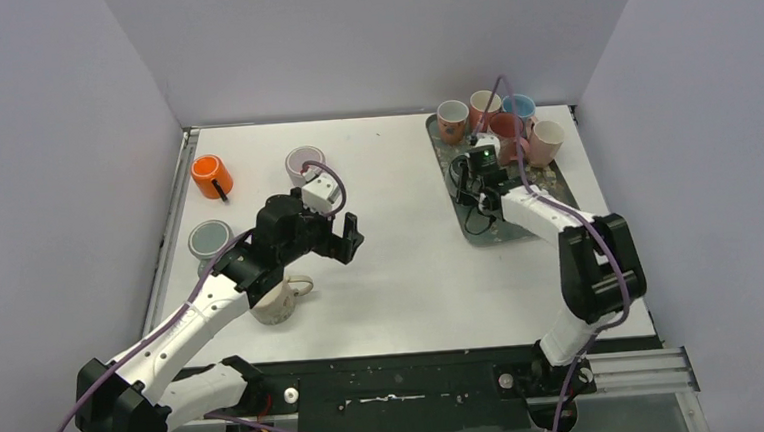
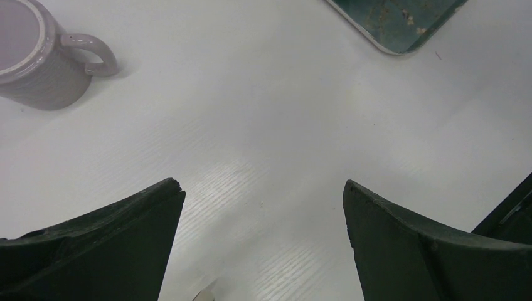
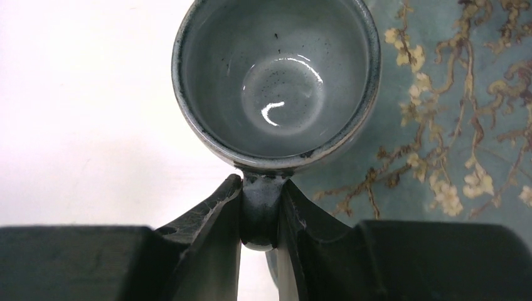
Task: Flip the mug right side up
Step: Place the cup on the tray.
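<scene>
The white desk (image 1: 412, 274) carries a dark floral tray (image 3: 452, 94) in its far right corner. The left arm (image 1: 203, 307) reaches over the left half of the desk, and its jaws are spread wide above bare surface, holding nothing. The right arm (image 1: 591, 263) stretches to the tray's left edge, where its jaws are pinched nearly closed on the handle of the grey-blue mug (image 3: 276, 81). That mug straddles the tray's edge and its open mouth faces the wrist camera; whether it rests or hangs cannot be told. A cluster of mugs (image 1: 502, 118) crowds the tray's far end. A cream mug (image 1: 278, 300) sits under the left arm, a lilac mug (image 1: 305, 164) stands upright towards the far edge, a grey mug (image 1: 209, 239) sits by the left edge, and an orange mug (image 1: 211, 176) lies on its side near the far left corner.
</scene>
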`<state>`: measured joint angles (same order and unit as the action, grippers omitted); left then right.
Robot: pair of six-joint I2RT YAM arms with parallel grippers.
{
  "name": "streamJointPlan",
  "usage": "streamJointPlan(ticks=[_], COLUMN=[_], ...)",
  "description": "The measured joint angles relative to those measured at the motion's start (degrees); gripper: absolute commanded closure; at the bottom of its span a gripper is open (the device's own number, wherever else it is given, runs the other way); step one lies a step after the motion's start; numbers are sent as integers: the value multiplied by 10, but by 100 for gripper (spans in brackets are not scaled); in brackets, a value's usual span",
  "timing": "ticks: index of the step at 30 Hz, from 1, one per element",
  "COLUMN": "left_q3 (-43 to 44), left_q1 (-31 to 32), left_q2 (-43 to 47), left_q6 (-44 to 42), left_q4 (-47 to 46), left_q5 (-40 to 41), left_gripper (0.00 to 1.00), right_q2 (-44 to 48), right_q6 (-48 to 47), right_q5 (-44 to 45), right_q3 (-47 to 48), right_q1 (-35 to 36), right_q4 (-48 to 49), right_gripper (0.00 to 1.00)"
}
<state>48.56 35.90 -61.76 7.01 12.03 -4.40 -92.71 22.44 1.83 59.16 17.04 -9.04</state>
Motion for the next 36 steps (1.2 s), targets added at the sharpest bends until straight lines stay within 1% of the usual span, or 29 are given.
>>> streamJointPlan(ticks=[3,6,13,18,28,29,32,36], left_q3=[-1,-6,-10,-10,-14,-14,-16,-16], left_q1=[0,0,-1,-1,-4,-4,-4,-4], left_q2=[2,3,4,5,9,9,9,9], left_q6=[-15,-23,-33,-35,-38,-39,-41,-45], left_q4=[12,17,21,24,27,28,29,31], left_q5=[16,26,35,42,61,63,69,78], left_gripper=[3,3,3,3,3,3,3,3], right_q2=[-70,-112,-144,-187,-246,-252,-259,-261], right_q6=[-4,-8,-13,-16,-12,-11,-7,-2], right_q5=[36,69,108,124,161,164,173,186], right_q3=[55,93,123,155,221,228,236,249], right_q1=[12,18,18,18,18,18,18,18], right_q4=[-8,0,11,29,48,49,49,43], right_gripper=[100,100,100,100,85,83,73,63])
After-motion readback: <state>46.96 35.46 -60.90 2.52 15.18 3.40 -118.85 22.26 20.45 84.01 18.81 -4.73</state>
